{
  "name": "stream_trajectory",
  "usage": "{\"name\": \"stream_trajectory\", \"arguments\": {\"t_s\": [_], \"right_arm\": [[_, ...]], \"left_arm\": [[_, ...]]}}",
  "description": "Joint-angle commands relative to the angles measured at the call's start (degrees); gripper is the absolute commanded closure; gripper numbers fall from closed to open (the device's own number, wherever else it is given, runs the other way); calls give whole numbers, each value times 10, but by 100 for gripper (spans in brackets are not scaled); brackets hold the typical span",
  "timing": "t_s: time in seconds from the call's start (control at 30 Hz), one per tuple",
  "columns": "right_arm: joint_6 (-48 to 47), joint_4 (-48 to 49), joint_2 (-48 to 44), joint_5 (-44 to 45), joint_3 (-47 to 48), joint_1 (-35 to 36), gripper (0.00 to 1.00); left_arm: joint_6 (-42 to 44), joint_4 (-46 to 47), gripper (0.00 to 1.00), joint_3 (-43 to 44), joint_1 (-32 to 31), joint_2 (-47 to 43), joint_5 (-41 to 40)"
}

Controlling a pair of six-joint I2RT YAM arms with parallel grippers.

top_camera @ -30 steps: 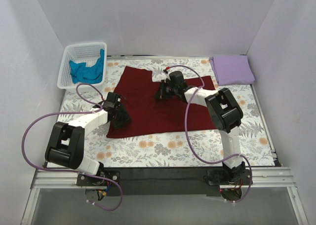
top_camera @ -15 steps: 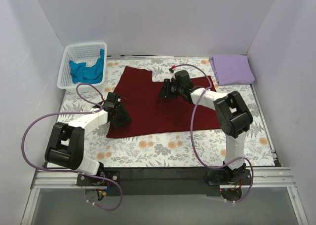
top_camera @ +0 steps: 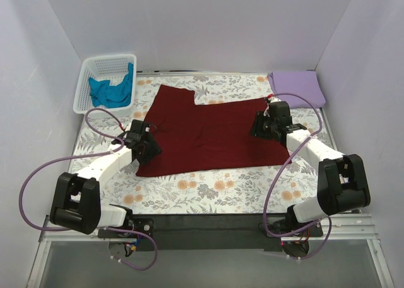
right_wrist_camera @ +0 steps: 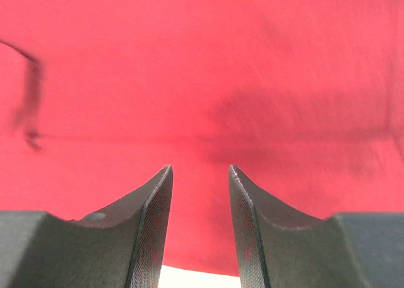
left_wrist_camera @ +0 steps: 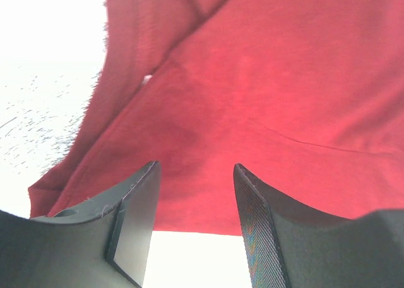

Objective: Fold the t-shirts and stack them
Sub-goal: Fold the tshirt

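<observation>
We see the maroon shirt (top_camera: 202, 133) spread flat in the middle of the table, on the floral cloth (top_camera: 208, 187) that covers it. Its near hem runs slightly uphill from left to right, and its far edge steps back where a sleeve reaches toward the basket (top_camera: 81, 86). The left gripper (left_wrist_camera: 196, 174) sits low at the shirt's left edge near the front corner. Its fingers are parted with nothing between them, and the hem and a fold line show just beyond the tips. The right gripper (right_wrist_camera: 200, 174) sits at the shirt's right edge, its fingers a little apart and gripping nothing. Red cloth fills its camera view down to a thin pale strip at the bottom. A broad band of bare floral cloth lies between the near hem and the arm bases, and narrower strips run along the left side and the back wall. On the right side, the right forearm and its purple cable (top_camera: 278, 180) lie across the strip beside the shirt. The lavender shirt (top_camera: 298, 89) lies folded in the far right corner, close behind the right gripper. The teal shirt (top_camera: 108, 92) is heaped in the basket at the far left corner, well apart from the left gripper. Plain walls close in the left, right and back sides.
</observation>
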Motion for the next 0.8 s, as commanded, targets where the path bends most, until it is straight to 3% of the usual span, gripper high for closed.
{"name": "stream_trajectory", "arguments": {"t_s": [0.0,0.33,0.6,0.77], "right_arm": [[-21,-59,-11,28,-34,-19,52],[-46,-149,32,35,-76,-63,50],[-24,-195,-65,-17,-200,-94,48],[-4,-243,-116,-36,-190,-99,46]], "left_arm": [[-16,-2,51,-6,8,11,-29],[-21,-38,51,-29,41,19,15],[-57,-77,53,-109,74,-54,95],[-98,-102,55,-123,73,-79,122]]}}
